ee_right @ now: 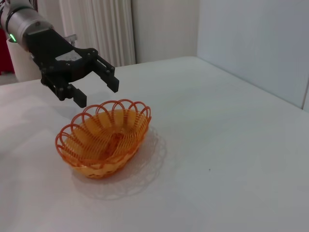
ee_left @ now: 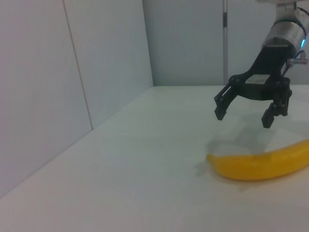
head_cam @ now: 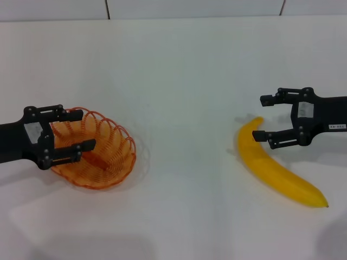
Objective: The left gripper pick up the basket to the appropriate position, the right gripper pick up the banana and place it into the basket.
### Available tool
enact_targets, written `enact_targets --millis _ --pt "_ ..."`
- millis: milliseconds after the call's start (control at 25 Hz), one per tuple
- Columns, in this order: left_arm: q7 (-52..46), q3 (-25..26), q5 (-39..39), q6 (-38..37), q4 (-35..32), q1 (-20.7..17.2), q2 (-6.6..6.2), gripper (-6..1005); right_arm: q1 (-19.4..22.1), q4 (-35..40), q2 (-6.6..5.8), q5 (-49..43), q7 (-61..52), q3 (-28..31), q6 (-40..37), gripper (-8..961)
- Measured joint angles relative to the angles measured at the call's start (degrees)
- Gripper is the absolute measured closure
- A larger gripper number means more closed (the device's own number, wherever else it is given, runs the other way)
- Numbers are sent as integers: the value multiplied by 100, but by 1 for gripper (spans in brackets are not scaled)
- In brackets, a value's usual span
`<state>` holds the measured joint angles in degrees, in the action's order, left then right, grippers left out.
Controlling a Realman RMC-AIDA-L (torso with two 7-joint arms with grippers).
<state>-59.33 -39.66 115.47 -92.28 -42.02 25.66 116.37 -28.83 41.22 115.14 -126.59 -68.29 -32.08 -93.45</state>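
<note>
The orange wire basket (head_cam: 111,154) stands on the white table at the left. My left gripper (head_cam: 87,130) is open and hovers over the basket's left rim without touching it. The right wrist view shows this gripper (ee_right: 98,95) above the basket (ee_right: 104,140). The yellow banana (head_cam: 276,168) lies flat on the table at the right. My right gripper (head_cam: 259,118) is open and empty, just above the banana's far end. The left wrist view shows the right gripper (ee_left: 243,118) raised over the banana (ee_left: 260,166).
The white table (head_cam: 184,81) runs back to a pale panelled wall (head_cam: 190,8). Between basket and banana there is only bare tabletop. Nothing else stands on it.
</note>
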Motion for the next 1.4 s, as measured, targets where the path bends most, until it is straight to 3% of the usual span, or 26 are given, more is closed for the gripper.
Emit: enact_targets --millis 480,840,1080,1200,1400 --pt "-97 5 -32 0 0 -17 9 321 0 0 0 12 -1 9 11 49" --pt "-1877 728 -207 140 -941 43 -20 322 -5 0 0 12 -28 9 38 49" --pt "-3377 682 436 530 -1505 381 -93 322 -17 7 3 12 -39 9 38 49" --pt "-4197 676 1172 570 -1503 751 -223 322 -32 12 6 11 -41 9 38 50" --pt "-4549 680 1812 586 -1423 1028 -261 322 -68 0 17 11 -29 -2 40 50"
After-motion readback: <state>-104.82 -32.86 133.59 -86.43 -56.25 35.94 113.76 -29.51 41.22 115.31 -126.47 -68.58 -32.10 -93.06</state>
